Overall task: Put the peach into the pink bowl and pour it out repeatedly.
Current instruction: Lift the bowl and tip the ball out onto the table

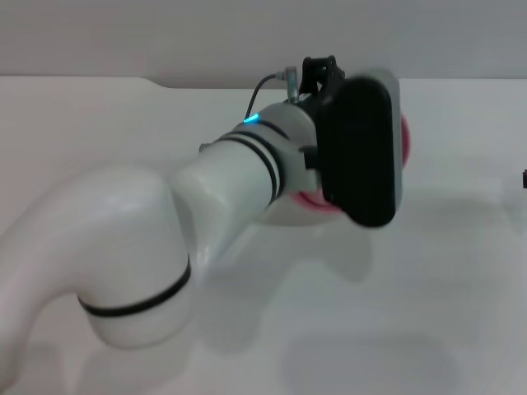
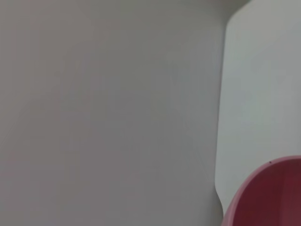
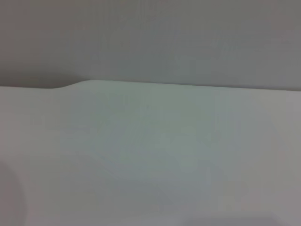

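Note:
My left arm reaches across the middle of the head view, and the black body of my left gripper (image 1: 358, 152) covers most of the pink bowl. Only slivers of the pink bowl (image 1: 404, 140) show at the gripper's right side and under it. In the left wrist view part of the bowl's rim and inside (image 2: 273, 197) shows close to the camera, against the white table and grey wall. The table edge runs upright in that view, so the wrist is turned. The peach is not in view. My right gripper is not in view.
The white table (image 1: 445, 288) spreads around the arm, with a grey wall (image 1: 123, 33) behind its far edge. The right wrist view shows only bare table (image 3: 150, 155) and wall. A small dark object (image 1: 524, 177) sits at the right edge of the head view.

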Controlling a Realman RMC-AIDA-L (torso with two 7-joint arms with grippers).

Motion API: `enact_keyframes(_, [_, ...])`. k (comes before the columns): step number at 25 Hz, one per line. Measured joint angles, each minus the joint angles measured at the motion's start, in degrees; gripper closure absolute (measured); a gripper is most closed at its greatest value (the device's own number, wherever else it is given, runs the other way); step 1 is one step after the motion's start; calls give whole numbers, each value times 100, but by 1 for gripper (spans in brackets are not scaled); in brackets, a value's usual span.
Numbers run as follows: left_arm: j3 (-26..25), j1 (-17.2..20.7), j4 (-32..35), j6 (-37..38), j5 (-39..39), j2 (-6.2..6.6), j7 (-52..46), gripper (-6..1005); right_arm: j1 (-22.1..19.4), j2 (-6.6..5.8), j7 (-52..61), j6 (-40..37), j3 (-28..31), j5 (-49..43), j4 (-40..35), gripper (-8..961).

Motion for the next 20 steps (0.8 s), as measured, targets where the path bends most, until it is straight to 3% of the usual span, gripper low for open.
enact_keyframes(11, [424, 240, -168, 19, 1485, 9, -112, 952, 28, 0, 0, 1, -8, -1, 11, 319])
enact_keyframes(20, [1098, 373, -408, -150, 2787, -5, -141, 952, 32, 0, 0, 3, -40, -1, 13, 318])
